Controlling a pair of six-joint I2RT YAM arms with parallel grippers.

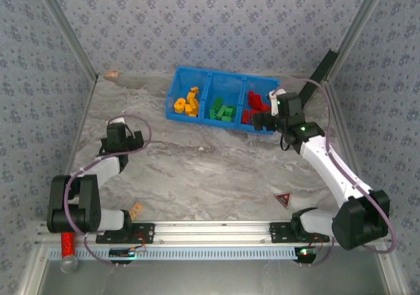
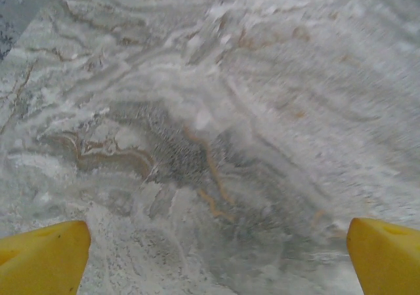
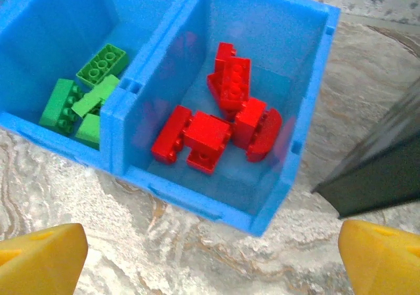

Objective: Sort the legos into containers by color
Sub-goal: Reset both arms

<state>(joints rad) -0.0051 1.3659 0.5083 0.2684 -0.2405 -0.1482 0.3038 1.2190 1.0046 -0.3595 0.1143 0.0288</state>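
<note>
Over open tabletop (image 2: 216,111) the left pincer (image 2: 216,259) gapes released; the right pincer (image 3: 210,255), released too, hovers by the tray's (image 3: 197,206) near edge, red legos (image 3: 216,128) inside.

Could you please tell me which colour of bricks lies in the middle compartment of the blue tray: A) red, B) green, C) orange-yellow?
B: the green bricks lie in the middle compartment of the tray, with the orange-yellow bricks on their left and the red bricks on their right.
</note>
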